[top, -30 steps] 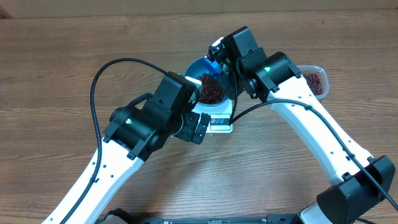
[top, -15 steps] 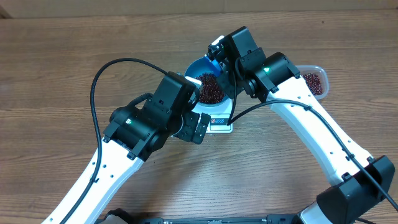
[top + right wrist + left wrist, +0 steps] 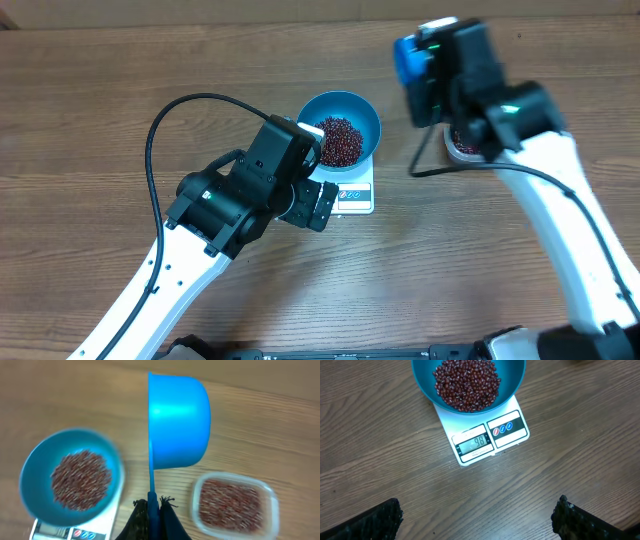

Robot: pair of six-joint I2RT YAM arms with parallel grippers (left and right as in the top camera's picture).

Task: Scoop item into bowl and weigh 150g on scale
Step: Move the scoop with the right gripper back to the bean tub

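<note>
The right gripper (image 3: 154,505), clenched on the scoop (image 3: 177,420), had swung off the bowl (image 3: 350,104) to the tub (image 3: 272,497) at three o'clock. The beans (image 3: 466,382) sat in the bowl on the scale (image 3: 358,198), which seemingly read 98, so more were needed. The left gripper (image 3: 475,520) hung released.

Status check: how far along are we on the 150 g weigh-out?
Done: the bowl sits on the scale with a heap of beans in it; the display reads 98, short of target. In hand: the right gripper is shut on the handle of the scoop, near the tub. Left: more beans from the tub until 150.
</note>
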